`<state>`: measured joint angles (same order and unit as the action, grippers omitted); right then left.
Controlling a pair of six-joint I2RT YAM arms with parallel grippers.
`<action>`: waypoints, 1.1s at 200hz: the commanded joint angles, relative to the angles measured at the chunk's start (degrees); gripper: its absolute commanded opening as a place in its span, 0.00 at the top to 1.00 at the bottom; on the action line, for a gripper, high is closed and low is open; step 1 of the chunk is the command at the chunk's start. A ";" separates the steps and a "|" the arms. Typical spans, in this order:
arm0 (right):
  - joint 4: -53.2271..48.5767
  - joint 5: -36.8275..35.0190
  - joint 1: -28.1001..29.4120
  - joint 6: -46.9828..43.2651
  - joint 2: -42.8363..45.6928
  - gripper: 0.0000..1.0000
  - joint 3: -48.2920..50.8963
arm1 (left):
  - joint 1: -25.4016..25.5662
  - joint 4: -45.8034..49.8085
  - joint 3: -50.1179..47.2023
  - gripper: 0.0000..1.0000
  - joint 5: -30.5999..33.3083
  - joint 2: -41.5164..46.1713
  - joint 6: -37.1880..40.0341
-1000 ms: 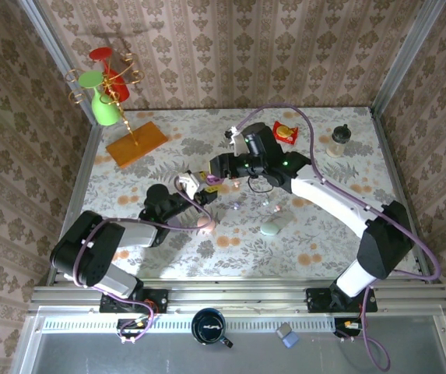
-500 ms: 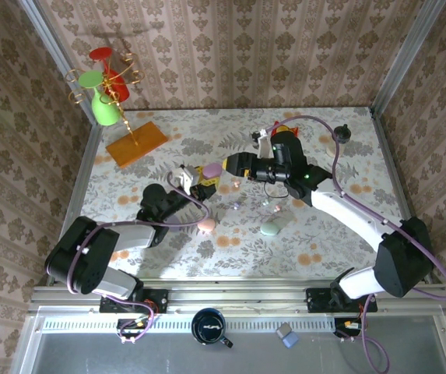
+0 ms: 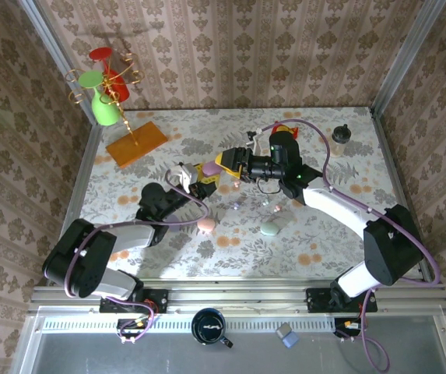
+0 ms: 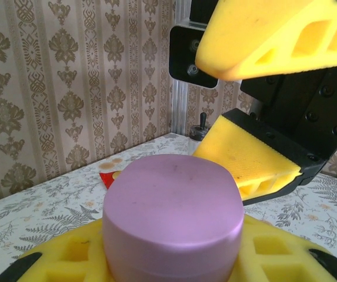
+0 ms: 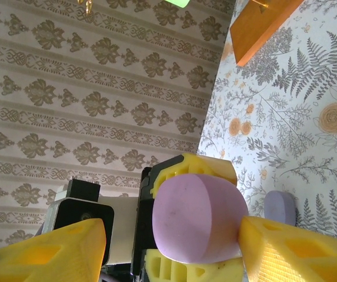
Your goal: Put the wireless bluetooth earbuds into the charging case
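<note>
Layout, left to right. At the far-left corner of the table [image 3: 316,265] stands one orange board [image 3: 135,144] with one wire stand [image 3: 129,125] carrying two cups: one green cup [image 3: 104,109] and one red cup [image 3: 100,54]. My left gripper [image 3: 198,179] is clamped on one lilac case [image 3: 211,167], raised off the table; the left wrist view shows it seated between my yellow pads [image 4: 68,252]. My right gripper [image 3: 226,161] sits just beside that case, jaws spread and facing it; contact cannot be confirmed. Earbuds [image 3: 237,207]: four tiny glints lie loose on the table, outside every case. Three further cases rest there: one pink case [image 3: 205,224], one mint case [image 3: 269,229] and one lavender case. Far right: one red packet [image 3: 285,131] and one jar [image 3: 339,140].
</note>
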<state>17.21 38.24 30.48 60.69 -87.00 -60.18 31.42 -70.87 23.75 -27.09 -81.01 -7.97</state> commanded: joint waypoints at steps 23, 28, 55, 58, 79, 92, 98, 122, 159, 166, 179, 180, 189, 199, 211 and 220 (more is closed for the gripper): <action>2.87 3.22 0.61 1.88 -1.71 0.37 1.25 | 1.50 -2.69 1.65 0.87 -1.69 1.99 -0.06; 3.27 3.24 0.59 2.13 -2.01 0.37 1.37 | 1.54 -2.69 1.70 0.89 -1.87 2.00 -0.10; 6.73 4.63 0.55 4.80 -3.24 0.37 1.77 | 1.54 -2.65 1.91 0.91 -2.85 2.35 -1.08; 7.28 4.84 0.55 5.17 -3.38 0.38 1.77 | 1.54 -2.61 1.92 0.90 -3.00 2.35 -1.16; 10.37 5.70 0.46 7.09 -3.66 0.49 1.93 | 1.54 -2.58 1.74 0.89 -3.10 2.37 -1.38; 10.18 5.54 0.38 7.09 -3.37 0.58 2.13 | 1.54 -2.60 1.58 0.87 -2.62 2.35 -1.31; 10.01 5.47 0.44 7.00 -3.15 0.62 2.26 | 1.54 -2.61 1.49 0.86 -2.51 2.46 -1.35; 9.25 4.75 0.20 6.47 -2.41 0.75 2.73 | 1.54 -2.46 0.97 0.71 -2.26 2.78 -0.89; 7.28 1.99 -0.32 5.00 -1.52 0.77 3.55 | 1.44 -0.38 -0.15 0.32 -0.30 4.07 0.20; 6.49 0.79 -0.61 4.30 -1.14 0.77 3.86 | 1.45 0.68 -0.40 0.25 -0.08 4.47 0.90; 4.54 -2.04 -1.55 2.70 -0.56 0.77 4.74 | 1.49 2.71 -1.01 0.14 0.74 5.84 2.24; 4.34 -2.34 -1.60 2.60 -0.51 0.77 4.73 | 1.52 3.00 -1.09 0.13 0.82 5.94 2.33; 2.17 -4.79 -2.49 0.91 -0.28 0.77 5.31 | 1.47 5.44 -1.27 0.08 1.44 7.04 3.60; 0.13 -7.48 -3.69 -0.47 -0.32 0.77 6.03 | 1.54 8.19 -1.64 0.04 2.45 8.36 5.16; -1.05 -10.01 -5.36 -1.76 -1.02 0.77 7.09 | 1.63 11.76 -1.84 0.00 3.76 9.86 6.65; -1.16 -11.29 -6.76 -2.29 -2.20 0.77 7.77 | 1.61 14.34 -1.93 0.00 4.64 10.86 7.57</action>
<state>20.08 34.41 26.83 62.67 -89.01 -54.43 32.71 -64.20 22.72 -25.56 -73.12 -4.54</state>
